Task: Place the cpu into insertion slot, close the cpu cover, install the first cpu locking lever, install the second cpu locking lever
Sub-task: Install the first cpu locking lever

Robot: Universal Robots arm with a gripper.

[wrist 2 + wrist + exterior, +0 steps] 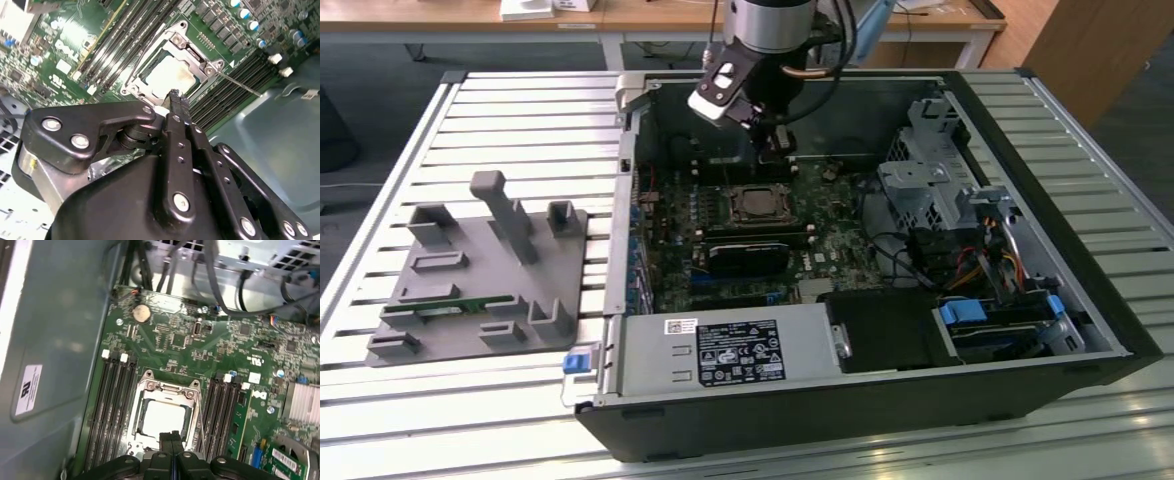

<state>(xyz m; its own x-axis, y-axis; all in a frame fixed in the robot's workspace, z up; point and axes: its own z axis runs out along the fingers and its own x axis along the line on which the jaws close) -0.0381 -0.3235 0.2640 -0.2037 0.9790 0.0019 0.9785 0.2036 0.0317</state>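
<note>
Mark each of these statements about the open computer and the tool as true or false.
1. The cpu sits in the insertion slot. True.
2. The tool grips the cpu. False: it is shut with nothing in it, near the slot's edge.
3. The cpu cover lies down around the cpu. True.
4. The computer case stands upright with its side closed. False: it lies on its side, open on top.
5. The grey fixture lies on the exterior view's right of the case. False: it is on that view's left.
</note>
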